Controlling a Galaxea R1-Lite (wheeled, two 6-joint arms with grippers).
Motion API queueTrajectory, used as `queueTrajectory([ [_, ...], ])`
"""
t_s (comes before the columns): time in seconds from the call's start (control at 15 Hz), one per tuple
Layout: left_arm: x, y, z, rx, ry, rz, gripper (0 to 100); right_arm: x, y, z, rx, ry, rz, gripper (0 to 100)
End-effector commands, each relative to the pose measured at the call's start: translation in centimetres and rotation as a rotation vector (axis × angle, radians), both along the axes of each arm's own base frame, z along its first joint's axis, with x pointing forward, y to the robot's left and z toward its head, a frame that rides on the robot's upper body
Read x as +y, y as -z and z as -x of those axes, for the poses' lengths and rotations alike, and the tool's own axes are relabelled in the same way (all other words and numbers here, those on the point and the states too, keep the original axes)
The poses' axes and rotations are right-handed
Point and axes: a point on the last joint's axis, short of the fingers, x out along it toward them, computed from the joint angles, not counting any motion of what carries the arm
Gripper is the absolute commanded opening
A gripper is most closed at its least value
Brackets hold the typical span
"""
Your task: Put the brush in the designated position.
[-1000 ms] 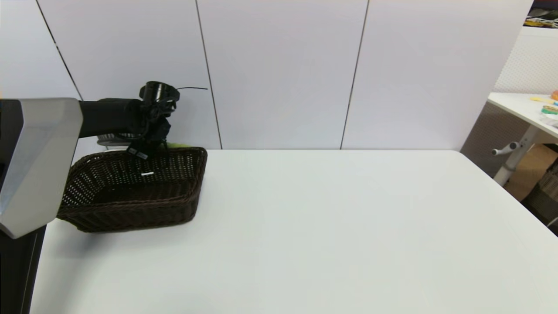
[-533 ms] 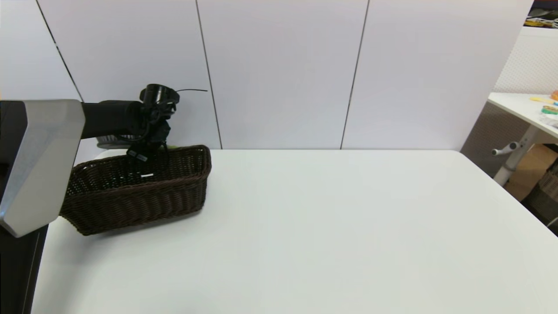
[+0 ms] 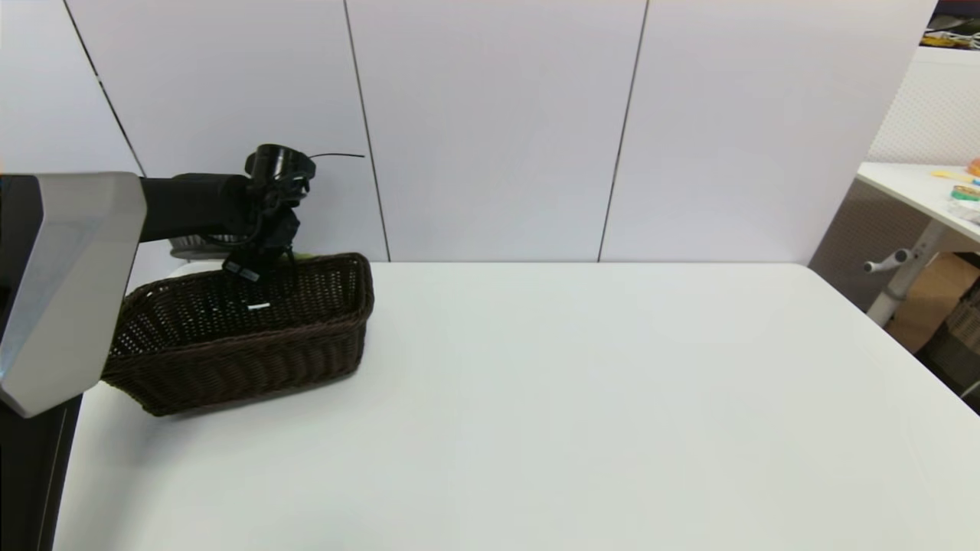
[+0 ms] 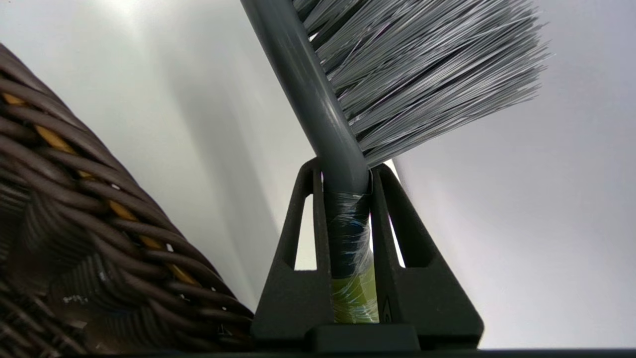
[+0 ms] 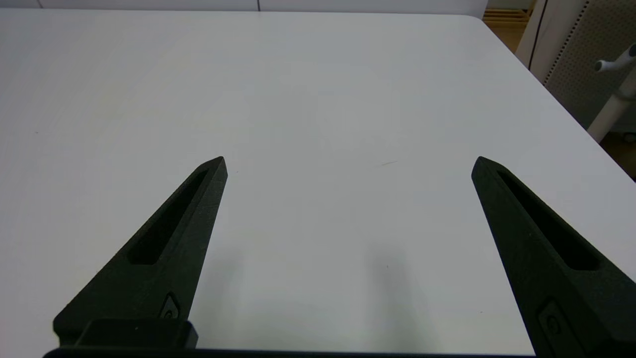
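Grey plastic forms the neck of the brush (image 4: 318,99), which the left hand (image 4: 345,166) clamps between its two black fingers (image 4: 298,238), closed tight on the handle where the grey gives way to an olive-green part wrapped in clear film. In the left wrist view the brush's long axis runs straight out from the fingers, head end away from the hand, with the dark grey bristles (image 4: 422,74) fanning off to one side of the neck. No brand or writing can be read on it.

From the head view, the left hand (image 3: 264,252) sits at the far left of the white desk (image 3: 582,398), over the far rim of a dark brown wicker basket (image 3: 253,352); only a sliver of green shows at the rim there, so the brush's heading cannot be told from this view. A small white tag (image 3: 258,306) shows inside the basket, too small to read.

The right hand (image 5: 348,161) hangs over bare desk with its fingers spread wide, holding nothing.
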Motion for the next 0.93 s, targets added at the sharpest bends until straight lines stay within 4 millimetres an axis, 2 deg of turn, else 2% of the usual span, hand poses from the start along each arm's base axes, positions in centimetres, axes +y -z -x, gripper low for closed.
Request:
queueTrajectory([
  [0.07, 0.0, -0.2, 0.1, -0.015, -0.013, 0.010, 0, 0.0, 0.0, 0.0, 0.002, -0.001, 0.001, 100],
  [0.13, 0.0, -0.2, 0.1, -0.018, -0.018, 0.012, 100, 0.0, 0.0, 0.0, 0.002, -0.001, 0.001, 100],
  [0.47, 0.0, -0.2, 0.1, -0.014, -0.014, 0.012, 100, 0.0, 0.0, 0.0, 0.002, -0.001, 0.001, 100],
  [0.73, 0.1, -2.1, 0.9, -0.038, 0.007, 0.001, 100, 0.0, 0.0, 0.0, 0.002, -0.001, 0.001, 100],
  [0.93, 0.1, -4.5, 2.0, -0.059, 0.030, -0.043, 100, 0.0, 0.0, 0.0, 0.002, -0.001, 0.001, 100],
])
